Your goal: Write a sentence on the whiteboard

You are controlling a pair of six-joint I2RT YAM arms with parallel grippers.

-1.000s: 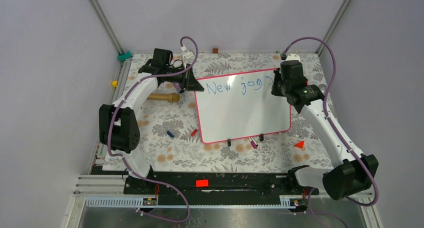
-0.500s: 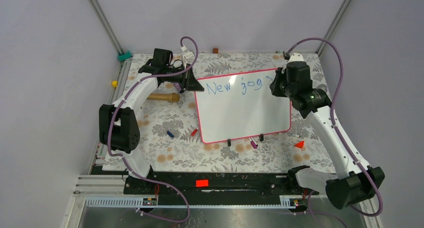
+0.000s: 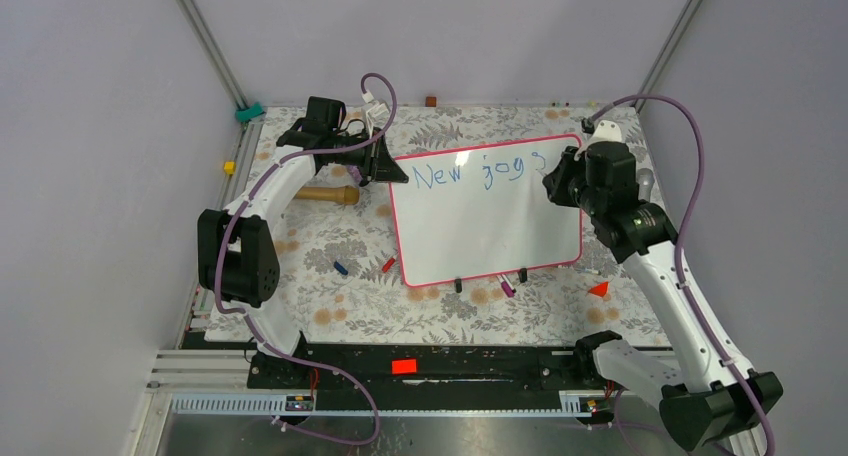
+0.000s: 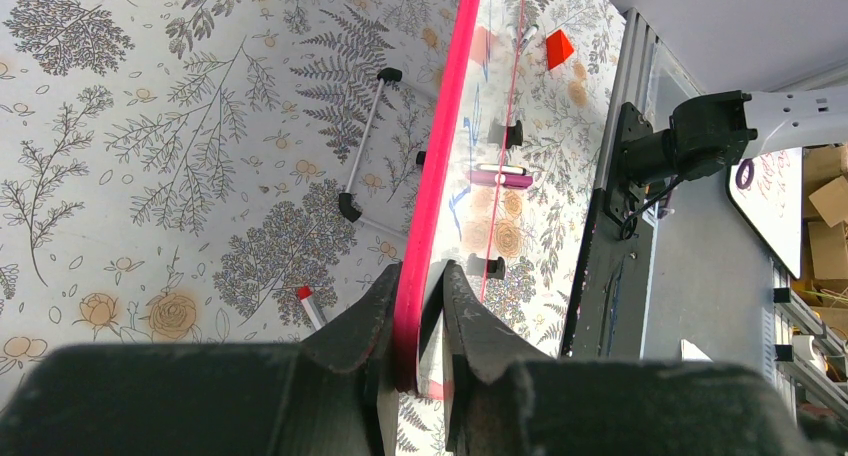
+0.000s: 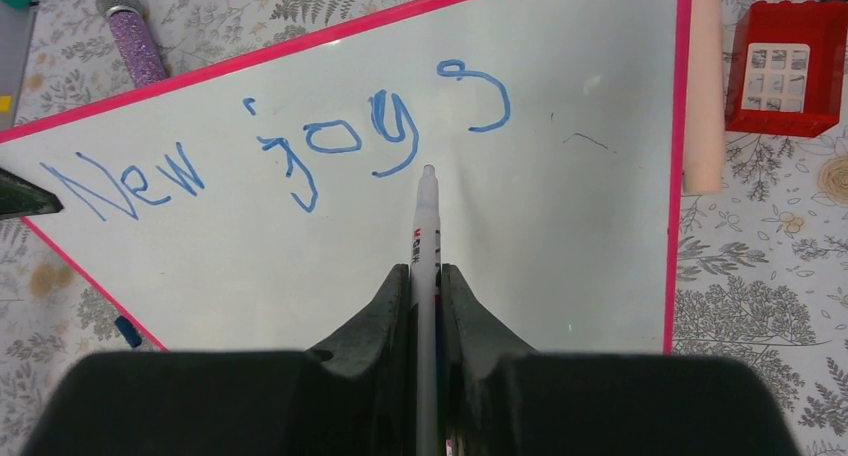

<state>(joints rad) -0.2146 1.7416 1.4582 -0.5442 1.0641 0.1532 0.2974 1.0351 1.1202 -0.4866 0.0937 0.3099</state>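
Here the whiteboard (image 3: 480,226) rests on the table (image 3: 330,226), the left pincer (image 4: 418,306) clamped on its pink frame, the right pincer (image 5: 425,276) gripping a marker (image 5: 427,211) whose tip sits just under the sentence (image 5: 280,146), "New jogs". A slack left grip could let the board slide and skew letters; a dragged tip could smear ink. The line's right end nears the frame — open white lies below.

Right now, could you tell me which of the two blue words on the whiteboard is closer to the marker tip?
The word "jogs": the marker in the right hand points just below its g, while "New" lies well off to one side.
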